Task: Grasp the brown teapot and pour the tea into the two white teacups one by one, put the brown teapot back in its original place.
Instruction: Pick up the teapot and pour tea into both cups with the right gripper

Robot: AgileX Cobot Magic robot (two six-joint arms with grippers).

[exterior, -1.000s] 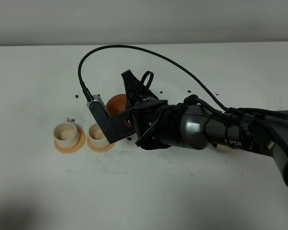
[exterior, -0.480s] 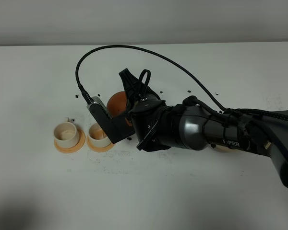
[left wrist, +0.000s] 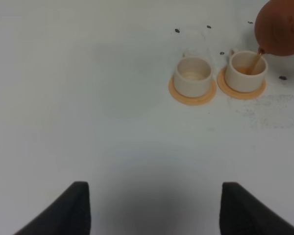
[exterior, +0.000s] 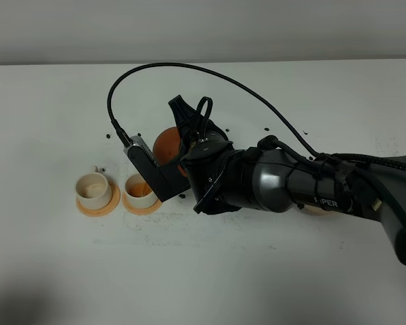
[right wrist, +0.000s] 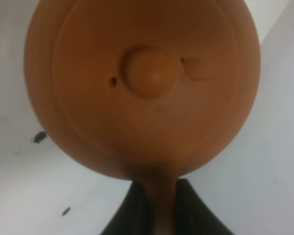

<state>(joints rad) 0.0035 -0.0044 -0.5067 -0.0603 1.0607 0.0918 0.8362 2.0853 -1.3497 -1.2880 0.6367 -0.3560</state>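
Your right gripper is clamped on the loop handle of the round reddish-brown clay teapot, tipped left of frame centre and streaming tea into the nearer small cream-white cup — the far-left twin looks empty, so that pour and the return remain.

Left hand gapes wide; right hand pinched shut, its arm outstretched.

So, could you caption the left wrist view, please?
Brown teapot pours tea into one white teacup; the other stands alongside.
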